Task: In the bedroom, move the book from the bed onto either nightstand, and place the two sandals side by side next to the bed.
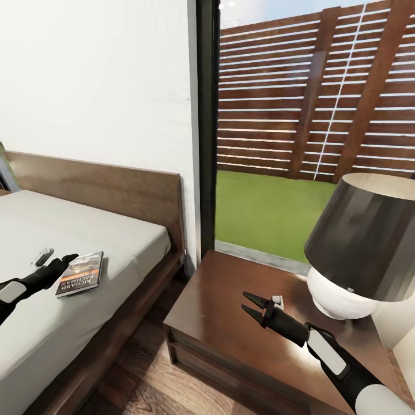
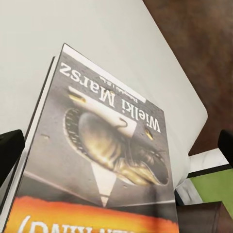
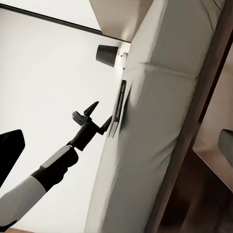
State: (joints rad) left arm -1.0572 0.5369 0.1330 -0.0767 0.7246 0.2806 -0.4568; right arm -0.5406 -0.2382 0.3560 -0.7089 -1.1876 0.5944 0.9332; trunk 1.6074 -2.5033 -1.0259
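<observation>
Left gripper (image 1: 60, 259): fingers spread wide, empty, hovering at the book's near end; in its wrist view only two dark tips show at the frame edges.
Book (image 1: 81, 273): flat on the bed's (image 1: 115, 242) grey mattress, near the edge facing the nightstand; its lower cover is cut off in the left wrist view.
Nightstand (image 1: 225, 300): beside the bed, under the window; its front is partly cropped.
Right gripper (image 1: 252, 305): fingers parted, holding nothing, above the nightstand top.
Lamp (image 1: 360, 248): at the nightstand's far right corner, shade cropped by the frame.
</observation>
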